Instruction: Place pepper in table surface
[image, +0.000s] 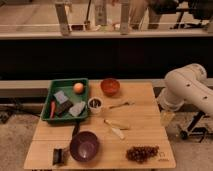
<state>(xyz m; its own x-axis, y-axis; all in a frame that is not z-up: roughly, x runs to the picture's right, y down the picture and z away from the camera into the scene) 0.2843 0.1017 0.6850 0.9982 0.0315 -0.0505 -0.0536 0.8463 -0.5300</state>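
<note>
The pepper (52, 108) is slim and red-orange. It lies along the left side of the green tray (50, 95), next to grey and dark packets. The tray sits on the back left of the light wooden table surface (142, 117). The white arm (184, 89) is off the table's right edge, well away from the pepper. The gripper itself is in view.
The tray also holds a round orange fruit (78, 87). On the table are a red-orange bowl (110, 86), a small cup (95, 104), utensils (116, 128), a purple bowl (84, 146), a dark small object (59, 155) and grapes (142, 153). A dark low wall runs behind the table.
</note>
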